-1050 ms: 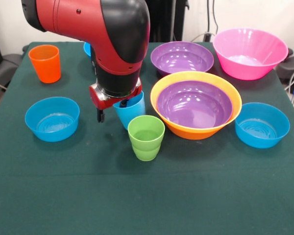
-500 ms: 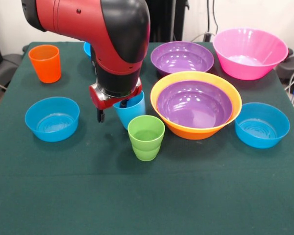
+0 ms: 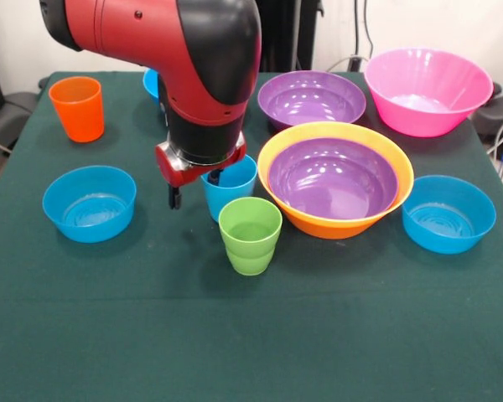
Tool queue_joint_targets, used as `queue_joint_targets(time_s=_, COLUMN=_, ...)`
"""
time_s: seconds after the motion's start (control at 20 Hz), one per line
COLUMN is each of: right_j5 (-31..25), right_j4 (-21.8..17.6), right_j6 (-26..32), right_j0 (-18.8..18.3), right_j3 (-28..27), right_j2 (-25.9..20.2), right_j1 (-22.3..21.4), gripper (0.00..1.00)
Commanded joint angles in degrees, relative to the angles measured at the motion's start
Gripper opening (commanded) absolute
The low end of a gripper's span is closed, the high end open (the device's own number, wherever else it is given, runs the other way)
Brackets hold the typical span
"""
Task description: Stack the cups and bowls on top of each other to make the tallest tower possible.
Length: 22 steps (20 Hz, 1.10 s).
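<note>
Three cups were counted on the dark green tablecloth (image 3: 235,352): an orange cup (image 3: 77,108) standing alone near the far left corner, a light blue cup (image 3: 231,186) near the middle, and a green cup (image 3: 250,235) with a ridged lower half, set just in front of the light blue one and upright. Seven bowls could be made out. Two were purple: one purple bowl (image 3: 311,98) stood by itself, and a second purple bowl (image 3: 334,179) was nested inside the single large orange-yellow bowl (image 3: 278,149), so that a two-piece stack was already formed right of centre. One pink bowl (image 3: 427,90) was placed at the far right. Three blue bowls were seen: one blue bowl (image 3: 90,203) at the left, one (image 3: 448,213) at the right, and a third blue bowl (image 3: 150,82), mostly hidden behind the arm (image 3: 193,59), of which only a sliver showed. All the pieces were glossy plastic. The gripper (image 3: 193,186) was lowered at the light blue cup, with one finger (image 3: 173,197) seen outside the cup's wall and another dipped inside its rim, so the wall was between the jaws; they were open, and it was not pinched. The light blue cup appeared to be roughly upright, close beside the orange-yellow bowl.
</note>
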State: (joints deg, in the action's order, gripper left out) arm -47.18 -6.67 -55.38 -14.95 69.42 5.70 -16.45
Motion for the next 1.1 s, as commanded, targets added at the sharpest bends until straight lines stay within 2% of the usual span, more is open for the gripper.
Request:
queue_joint_targets(time_s=0.05, right_j5=0.0, right_j4=0.3, right_j6=-4.7, right_j0=1.1, right_j3=2.7, right_j2=-6.8, right_j1=-2.5, gripper=1.0)
queue_joint_targets(time_s=0.85, right_j5=-4.5, right_j4=1.2, right_j6=-5.3, right_j0=1.8, right_j3=5.2, right_j2=-6.9, right_j1=-6.7, gripper=1.0)
queue_joint_targets(time_s=1.1, right_j5=-5.6, right_j4=1.6, right_j6=-5.4, right_j0=1.9, right_j3=5.1, right_j2=-7.0, right_j1=-6.7, gripper=1.0)
